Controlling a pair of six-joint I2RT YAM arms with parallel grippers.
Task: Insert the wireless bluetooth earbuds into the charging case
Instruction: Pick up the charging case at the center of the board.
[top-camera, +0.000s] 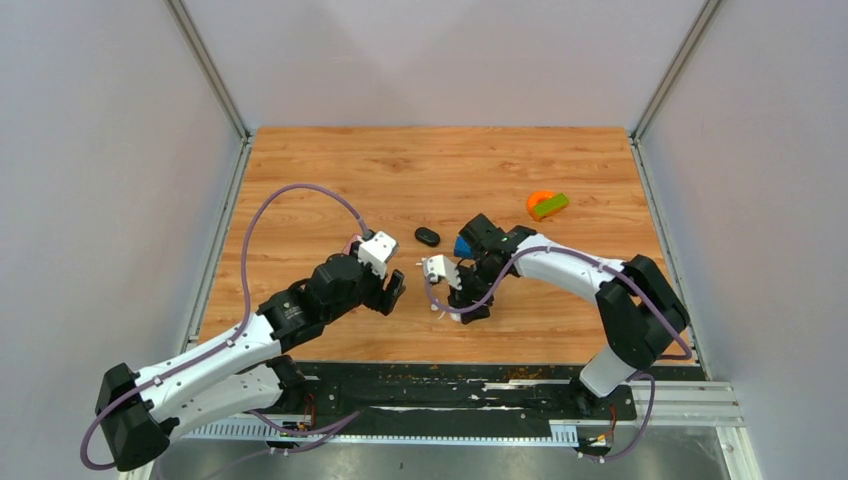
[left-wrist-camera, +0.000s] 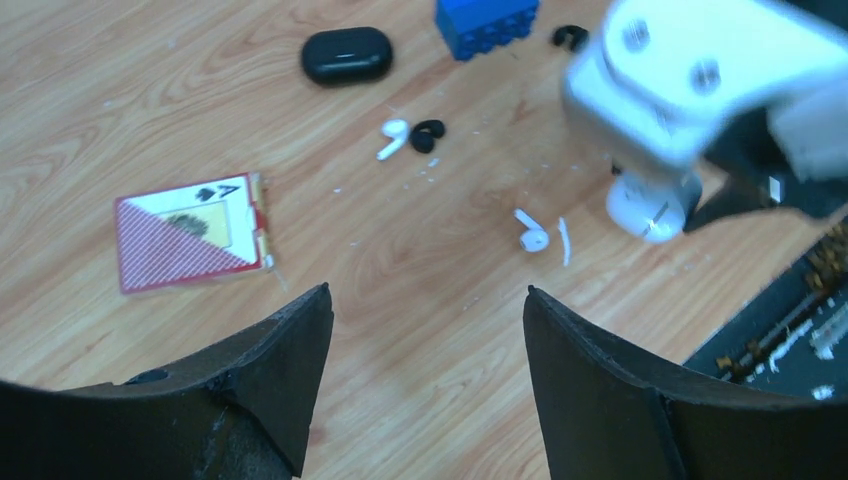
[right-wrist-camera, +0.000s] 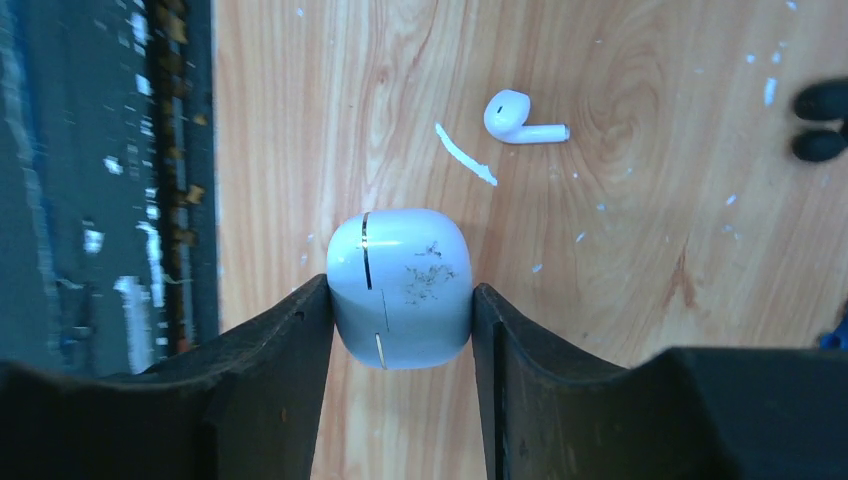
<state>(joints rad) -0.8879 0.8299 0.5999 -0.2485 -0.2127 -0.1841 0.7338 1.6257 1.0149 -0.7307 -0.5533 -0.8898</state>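
My right gripper (right-wrist-camera: 400, 300) is shut on a white charging case (right-wrist-camera: 400, 280) whose lid looks closed, held low over the wood near the table's front edge; it also shows in the left wrist view (left-wrist-camera: 648, 208). A white earbud (right-wrist-camera: 520, 118) lies just beyond it, beside a thin white sliver (right-wrist-camera: 465, 155). In the left wrist view this earbud (left-wrist-camera: 530, 234) lies right of centre. Another white earbud (left-wrist-camera: 392, 138) touches a black earbud (left-wrist-camera: 428, 134) farther out. A black charging case (left-wrist-camera: 346, 55) lies shut beyond them. My left gripper (left-wrist-camera: 428, 290) is open and empty above bare wood.
A blue block (left-wrist-camera: 487, 22) stands at the far side with another black earbud (left-wrist-camera: 570, 37) beside it. A red card deck (left-wrist-camera: 190, 233) lies to the left. An orange and green toy (top-camera: 545, 204) sits at the back right. The two grippers (top-camera: 392, 292) (top-camera: 468, 305) are close together.
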